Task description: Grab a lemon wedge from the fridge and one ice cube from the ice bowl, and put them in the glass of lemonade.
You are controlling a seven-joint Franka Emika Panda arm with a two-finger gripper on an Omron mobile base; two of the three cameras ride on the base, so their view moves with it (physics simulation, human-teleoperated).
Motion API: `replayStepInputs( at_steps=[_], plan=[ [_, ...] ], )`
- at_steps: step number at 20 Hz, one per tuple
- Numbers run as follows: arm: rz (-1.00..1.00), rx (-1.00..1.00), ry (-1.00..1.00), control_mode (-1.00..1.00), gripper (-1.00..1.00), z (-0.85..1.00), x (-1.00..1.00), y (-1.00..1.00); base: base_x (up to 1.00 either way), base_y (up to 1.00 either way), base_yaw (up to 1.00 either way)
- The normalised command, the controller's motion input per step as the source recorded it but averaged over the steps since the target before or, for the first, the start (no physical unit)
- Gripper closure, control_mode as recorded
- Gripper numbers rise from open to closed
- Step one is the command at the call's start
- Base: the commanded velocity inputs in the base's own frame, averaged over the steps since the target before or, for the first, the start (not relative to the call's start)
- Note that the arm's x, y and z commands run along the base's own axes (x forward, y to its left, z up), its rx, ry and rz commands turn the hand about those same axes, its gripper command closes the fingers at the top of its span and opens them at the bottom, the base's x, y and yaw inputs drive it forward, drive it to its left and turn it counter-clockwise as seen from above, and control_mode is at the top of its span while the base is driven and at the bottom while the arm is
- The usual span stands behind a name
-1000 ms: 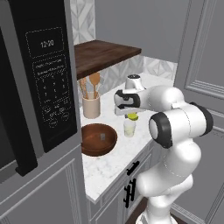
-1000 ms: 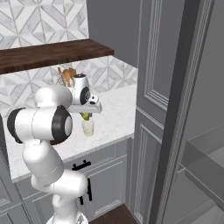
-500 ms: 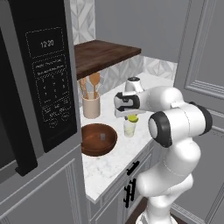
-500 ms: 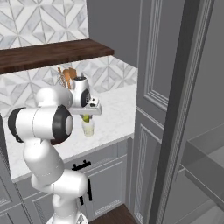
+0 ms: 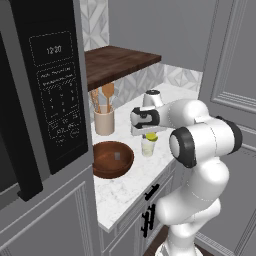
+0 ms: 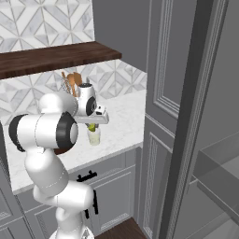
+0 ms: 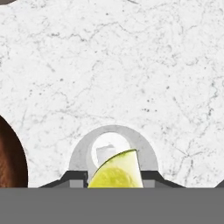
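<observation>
Wedge, yellow-green, pinched betw. the gripper tips, hangs directly over the glass; hand view looks straight down past it into the glass rim, w/ a pale cube visible inside at the bottom. Glass stands on the marble counter just right of the brown bowl, which holds one small ice cube. Crock w/ wooden spoons sits behind the bowl, under the dark wood shelf.
</observation>
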Motion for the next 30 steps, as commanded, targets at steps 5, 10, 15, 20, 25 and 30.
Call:
replayStepInputs(
  at_steps=[5, 10, 15, 20, 25, 30],
  plan=[
    [0.0, 0.0, 0.0, -1.0, -1.0, 0.0, 0.0, 0.0, 0.0, 0.0, 0.0],
    [0.0, 0.0, 0.0, -1.0, -1.0, 0.0, 0.0, 0.0, 0.0, 0.0, 0.0],
    [0.0, 0.0, 0.0, -1.0, -1.0, 0.0, 0.0, 0.0, 0.0, 0.0, 0.0],
    [0.0, 0.0, 0.0, -1.0, -1.0, 0.0, 0.0, 0.0, 0.0, 0.0, 0.0],
    [0.0, 0.03, -0.08, -1.0, -1.0, 0.08, -0.09, -0.04, 0.0, 0.0, 0.0],
    [0.0, 0.07, -0.14, -1.0, -1.0, 0.19, -0.09, -0.05, 0.0, 0.0, 0.0]
  ],
)
